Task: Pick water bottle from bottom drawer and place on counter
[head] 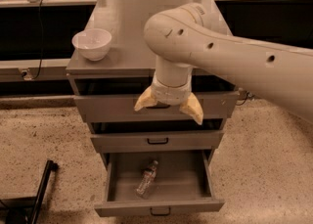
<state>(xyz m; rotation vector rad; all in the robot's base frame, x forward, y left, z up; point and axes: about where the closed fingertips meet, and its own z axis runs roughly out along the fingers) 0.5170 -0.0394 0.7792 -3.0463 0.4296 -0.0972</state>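
The water bottle (pixel 146 178) lies on its side in the open bottom drawer (pixel 161 203), cap toward the back. The counter (pixel 132 27) is the grey cabinet top. My gripper (pixel 168 107) hangs from the large white arm in front of the top drawer face, well above the bottle. Its two tan fingers (pixel 193 109) are spread apart and hold nothing.
A white bowl (pixel 92 43) stands on the counter's left front corner. The two upper drawers (pixel 156 141) are shut. A black stand leg (pixel 39 193) lies on the speckled floor at lower left. A pale ledge (pixel 29 66) runs behind the cabinet.
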